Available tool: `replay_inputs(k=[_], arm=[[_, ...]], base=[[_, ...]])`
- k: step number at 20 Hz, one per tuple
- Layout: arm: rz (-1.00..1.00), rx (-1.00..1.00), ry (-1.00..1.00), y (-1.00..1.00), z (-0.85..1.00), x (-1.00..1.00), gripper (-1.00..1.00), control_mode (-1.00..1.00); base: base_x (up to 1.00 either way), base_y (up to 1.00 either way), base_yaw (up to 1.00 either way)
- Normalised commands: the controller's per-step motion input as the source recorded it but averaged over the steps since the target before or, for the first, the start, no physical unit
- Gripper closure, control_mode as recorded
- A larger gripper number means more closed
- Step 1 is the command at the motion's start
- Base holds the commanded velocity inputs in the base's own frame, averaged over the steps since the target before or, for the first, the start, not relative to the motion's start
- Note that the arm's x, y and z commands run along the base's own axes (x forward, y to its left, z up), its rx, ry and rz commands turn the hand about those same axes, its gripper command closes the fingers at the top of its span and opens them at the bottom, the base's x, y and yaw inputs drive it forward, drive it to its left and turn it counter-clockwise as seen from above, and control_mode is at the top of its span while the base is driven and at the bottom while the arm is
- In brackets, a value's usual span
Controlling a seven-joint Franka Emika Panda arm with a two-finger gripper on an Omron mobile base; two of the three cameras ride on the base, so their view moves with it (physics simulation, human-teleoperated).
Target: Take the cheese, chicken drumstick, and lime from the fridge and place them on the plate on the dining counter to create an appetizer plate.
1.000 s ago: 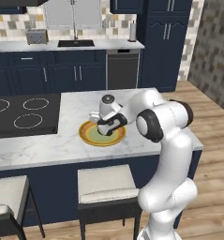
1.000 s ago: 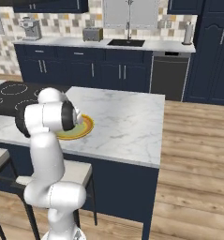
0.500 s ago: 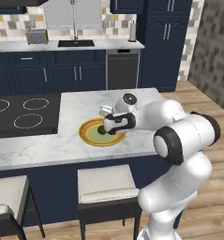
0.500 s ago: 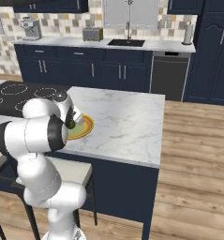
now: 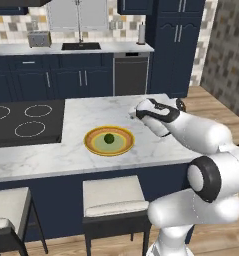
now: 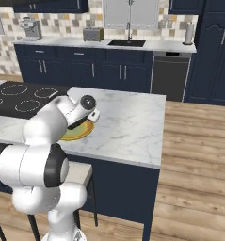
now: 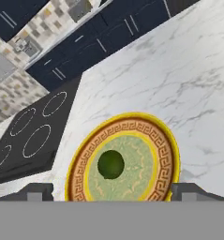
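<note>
The lime [image 5: 109, 138], a small dark green ball, lies in the middle of the plate [image 5: 91, 141] on the white marble dining counter [image 5: 91, 112]. My gripper [image 5: 137, 113] hovers up and to the right of the plate, open, with nothing between its fingers. In the hand view I look down past the widely spread fingertips [image 7: 36, 192] at the lime [image 7: 110, 164] on the plate's greenish centre, inside the yellow-orange rim [image 7: 166, 150]. In the right base view the arm covers most of the plate [image 6: 80, 134]. The cheese, the chicken drumstick and the fridge are out of view.
A black four-ring cooktop [image 5: 21, 122] sits in the counter left of the plate. Two stools [image 5: 113, 197] stand under the counter's near edge. Behind, a navy cabinet run carries a sink [image 5: 81, 46] and a toaster [image 5: 39, 39]. Wood floor lies to the right.
My hand has lifted off the plate and drawn back to the right, staying open. The lime stays on the plate and shows uncovered.
</note>
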Motion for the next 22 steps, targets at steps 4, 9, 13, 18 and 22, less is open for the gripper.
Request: replay_inputs(k=[4, 9, 13, 18, 22], arm=[[0.20, -0.07, -0.01, -0.32, 1.00, -0.50, -1.00, -1.00], [0.17, -0.17, 0.00, -0.12, 1.00, -0.62, -1.00, -1.00], [0.11, -0.24, 0.00, 0.00, 0.78, -0.91, -1.00, -1.00], [0.03, -0.22, 0.00, 0.00, 0.21, -1.00, -1.00, -1.00], [0.00, -0.06, 0.00, 0.00, 0.00, -0.86, -1.00, -1.00]], base=[[0.00, 0.00, 0.00], [0.00, 0.00, 0.00], [0.00, 0.00, 0.00], [0.00, 0.00, 0.00], [0.00, 0.00, 0.00]])
